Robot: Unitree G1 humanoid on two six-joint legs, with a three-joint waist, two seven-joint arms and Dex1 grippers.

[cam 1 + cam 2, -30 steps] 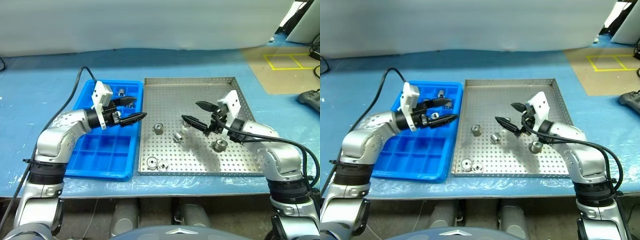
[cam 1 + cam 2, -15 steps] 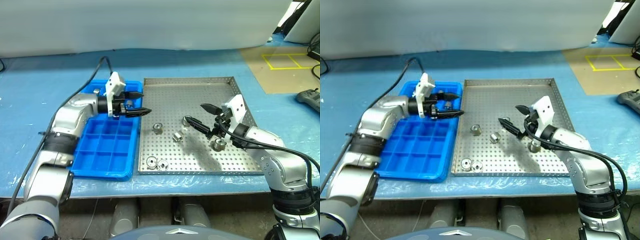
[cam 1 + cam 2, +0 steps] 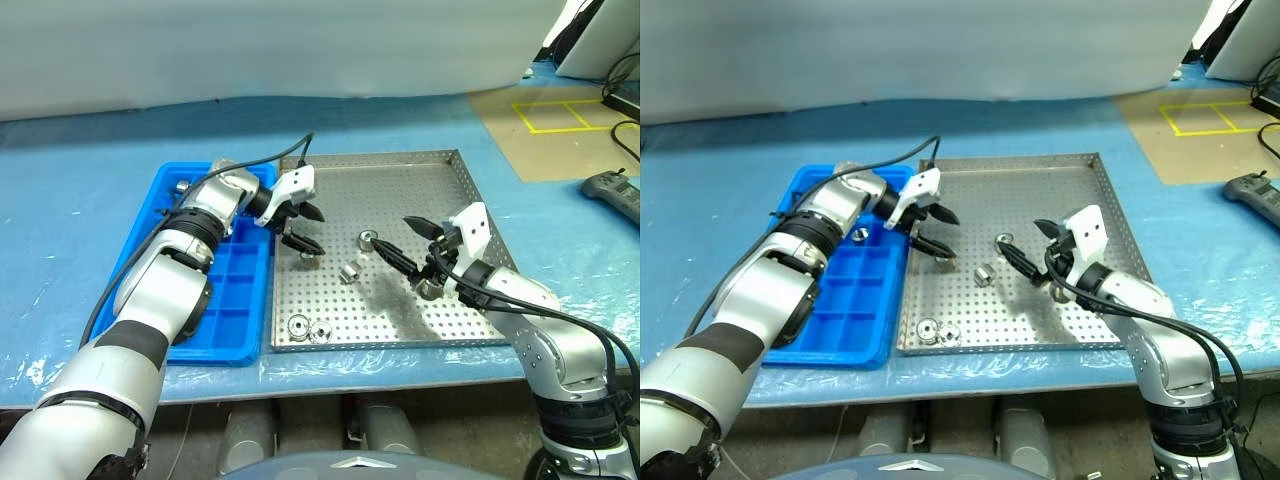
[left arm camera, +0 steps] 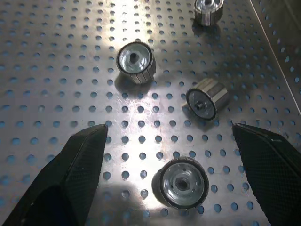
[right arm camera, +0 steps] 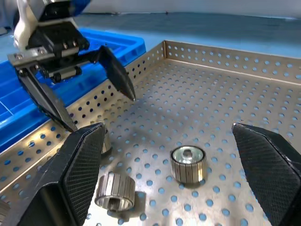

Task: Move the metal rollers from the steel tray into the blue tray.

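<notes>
Left gripper [image 3: 306, 228] stood wide, empty, above a roller [image 4: 182, 183]; judged next: descend and close.

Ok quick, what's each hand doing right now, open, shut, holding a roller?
Left hand: open, holding nothing, over a metal roller in the steel tray.
Right hand: open, holding nothing, above the steel tray.

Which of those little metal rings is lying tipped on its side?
The metal roller near the middle of the steel tray, between the two grippers. Its hole faces sideways and its ribbed wall shows, while the other rollers nearby stand with holes upward.
</notes>
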